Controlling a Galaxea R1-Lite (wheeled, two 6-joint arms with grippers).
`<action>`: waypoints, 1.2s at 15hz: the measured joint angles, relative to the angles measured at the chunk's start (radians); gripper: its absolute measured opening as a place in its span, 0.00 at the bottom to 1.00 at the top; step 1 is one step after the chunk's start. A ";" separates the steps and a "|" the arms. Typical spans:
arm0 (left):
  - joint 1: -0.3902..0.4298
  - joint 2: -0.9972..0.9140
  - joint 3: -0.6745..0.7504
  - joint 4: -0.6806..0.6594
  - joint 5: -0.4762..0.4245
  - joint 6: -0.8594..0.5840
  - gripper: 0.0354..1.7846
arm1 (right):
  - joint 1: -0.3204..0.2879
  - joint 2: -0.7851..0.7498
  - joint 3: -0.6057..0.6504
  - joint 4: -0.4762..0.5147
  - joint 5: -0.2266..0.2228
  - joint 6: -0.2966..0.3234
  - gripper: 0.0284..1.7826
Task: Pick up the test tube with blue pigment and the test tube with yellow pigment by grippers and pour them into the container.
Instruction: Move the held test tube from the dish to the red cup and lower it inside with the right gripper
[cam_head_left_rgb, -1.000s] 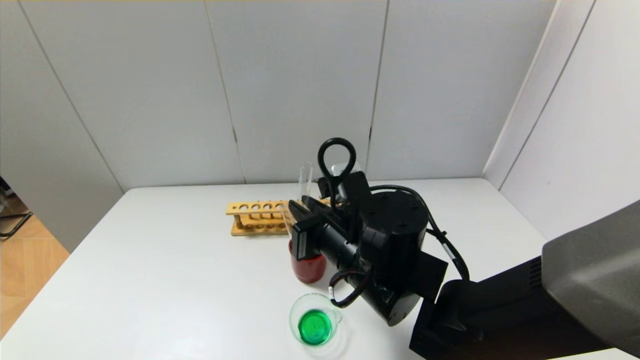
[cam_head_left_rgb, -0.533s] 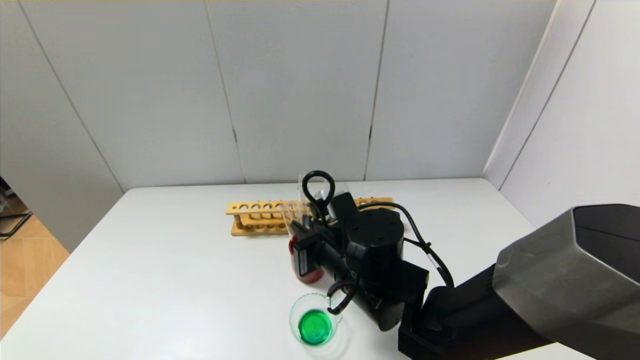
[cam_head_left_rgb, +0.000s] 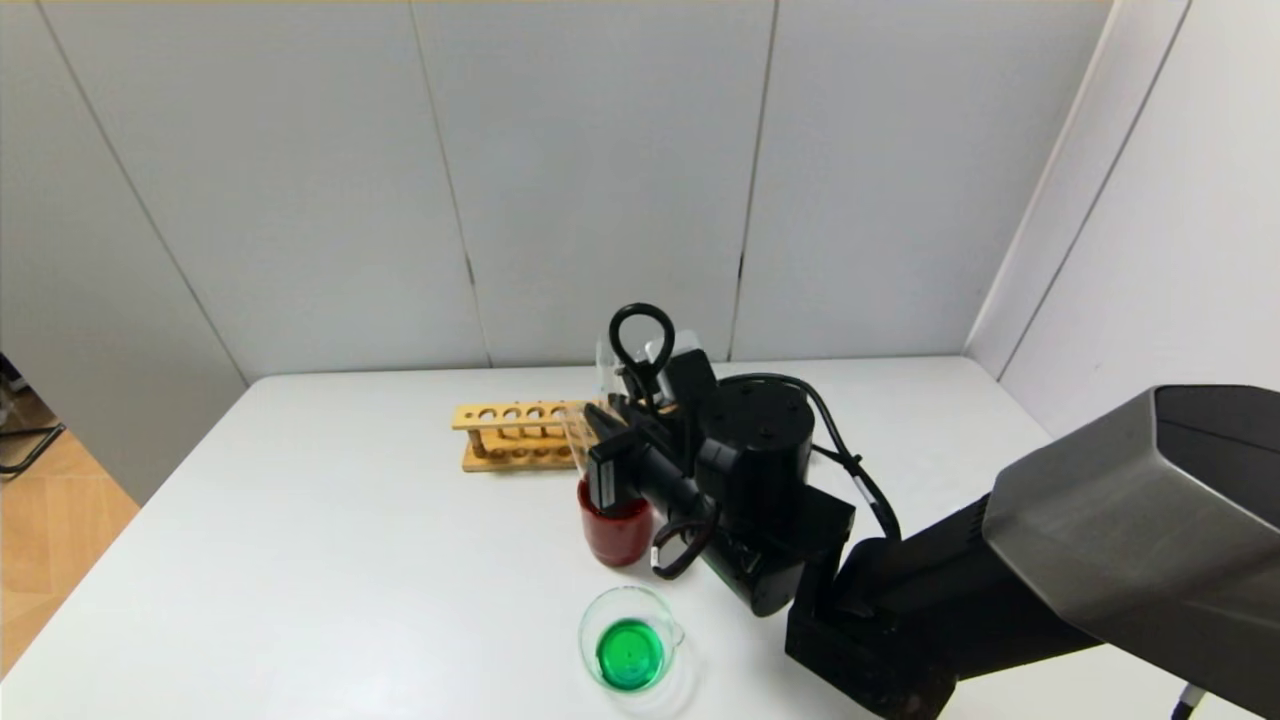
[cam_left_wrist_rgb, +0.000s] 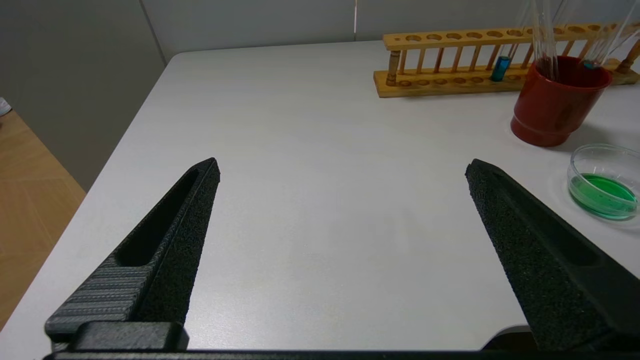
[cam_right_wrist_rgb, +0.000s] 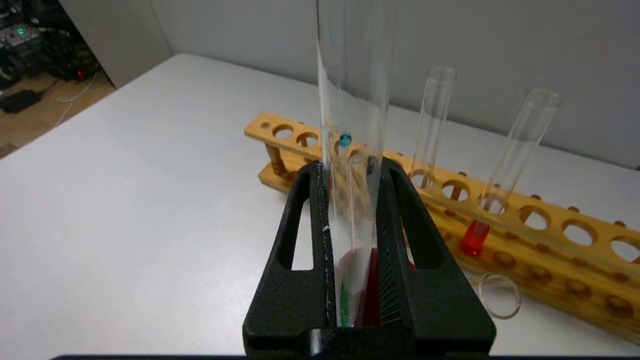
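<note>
My right gripper (cam_head_left_rgb: 598, 416) (cam_right_wrist_rgb: 350, 167) hangs just over the dark red cup (cam_head_left_rgb: 615, 535), shut on the test tube with blue pigment (cam_right_wrist_rgb: 352, 90) (cam_head_left_rgb: 609, 358). That tube is upright and nearly empty, with a teal-blue drop on its wall and its lower end in the cup. The container (cam_head_left_rgb: 590, 625) (cam_left_wrist_rgb: 582, 160), a low glass dish holding green liquid, sits in front of the cup. No yellow liquid shows, so I cannot pick out the test tube with yellow pigment. The left gripper (cam_left_wrist_rgb: 342, 167) is open over bare table at the left.
A wooden rack (cam_head_left_rgb: 510, 415) (cam_left_wrist_rgb: 450, 37) stands behind the cup. It holds a tube with orange-red liquid (cam_right_wrist_rgb: 520, 145) and one with teal-blue liquid at its bottom (cam_left_wrist_rgb: 500, 68). A second clear tube (cam_head_left_rgb: 575, 440) leans in the cup. Walls close off the back and right.
The right gripper dipped with the tube over the red cup, then rose a little. Its grip is unchanged, and the container and rack have not moved.
</note>
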 joint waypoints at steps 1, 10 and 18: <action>0.000 0.000 0.000 0.000 0.000 0.000 0.97 | -0.001 -0.001 -0.001 0.001 0.000 0.001 0.17; 0.000 0.000 0.000 0.000 0.000 0.000 0.97 | -0.008 0.044 -0.013 0.000 0.043 -0.020 0.17; 0.000 0.000 0.000 0.000 0.000 0.000 0.97 | -0.037 0.083 -0.034 -0.001 0.086 -0.044 0.17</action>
